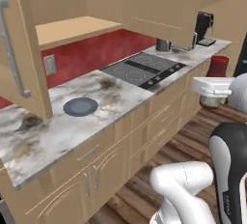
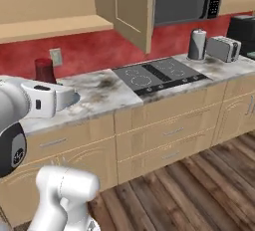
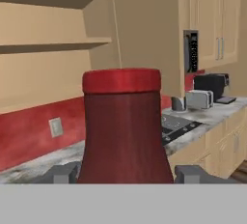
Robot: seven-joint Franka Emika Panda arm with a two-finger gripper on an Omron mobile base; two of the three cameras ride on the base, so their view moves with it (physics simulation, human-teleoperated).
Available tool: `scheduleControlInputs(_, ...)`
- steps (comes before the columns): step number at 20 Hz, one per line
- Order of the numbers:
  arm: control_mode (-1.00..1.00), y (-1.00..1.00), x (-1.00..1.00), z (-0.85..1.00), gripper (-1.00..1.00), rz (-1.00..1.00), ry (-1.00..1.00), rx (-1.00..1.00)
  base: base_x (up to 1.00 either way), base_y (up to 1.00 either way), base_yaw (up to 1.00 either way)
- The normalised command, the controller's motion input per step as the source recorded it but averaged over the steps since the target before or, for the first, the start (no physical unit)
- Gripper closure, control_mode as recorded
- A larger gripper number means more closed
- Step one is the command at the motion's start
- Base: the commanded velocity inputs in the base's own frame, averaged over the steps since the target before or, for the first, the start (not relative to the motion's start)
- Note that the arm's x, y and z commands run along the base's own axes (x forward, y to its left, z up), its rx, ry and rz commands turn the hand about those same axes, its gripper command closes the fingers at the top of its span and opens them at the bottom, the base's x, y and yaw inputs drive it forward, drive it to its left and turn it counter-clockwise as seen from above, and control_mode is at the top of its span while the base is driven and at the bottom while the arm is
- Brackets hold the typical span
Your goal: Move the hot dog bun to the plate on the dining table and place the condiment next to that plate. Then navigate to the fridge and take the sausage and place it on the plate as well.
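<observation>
We are looking at a rendered kitchen with tan cabinets, a red backsplash and a marbled wall counter (image 1: 53,126). Our gripper (image 3: 125,174) has its two finger tips set either side of the condiment bottle (image 3: 123,126), a dark-red bottle with a brighter red top, and appears to be gripping it. In the left base view the bottle (image 1: 216,80) hangs at the end of the white arm, off the counter's front edge, above the wooden floor. A small dark blue-grey plate (image 1: 80,106) sits on the counter near its left end, and a black cooktop (image 1: 144,69) lies further along. We judge the condiment is picked up but not yet set down; placing it beside the large plate at the dining table, and fetching the sausage, are left.
</observation>
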Motion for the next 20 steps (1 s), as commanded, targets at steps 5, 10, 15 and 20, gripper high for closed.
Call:
scheduleControlInputs(5, 1.0, 0.0, 0.0, 0.0, 1.0, 0.0, 0.0, 0.0, -0.77, 0.0, -0.68)
scheduleControlInputs(10, 1.0, 0.0, 0.0, 0.0, 1.0, 0.0, 0.0, 0.0, -0.97, -0.08, -0.48)
scheduleControlInputs(15, 1.0, 0.0, 0.0, 0.0, 1.0, 0.0, 0.0, 0.0, -1.0, -0.11, -0.33)
scheduleControlInputs(20, 1.0, 0.0, 0.0, 0.0, 1.0, 0.0, 0.0, 0.0, -1.0, -0.12, -0.34)
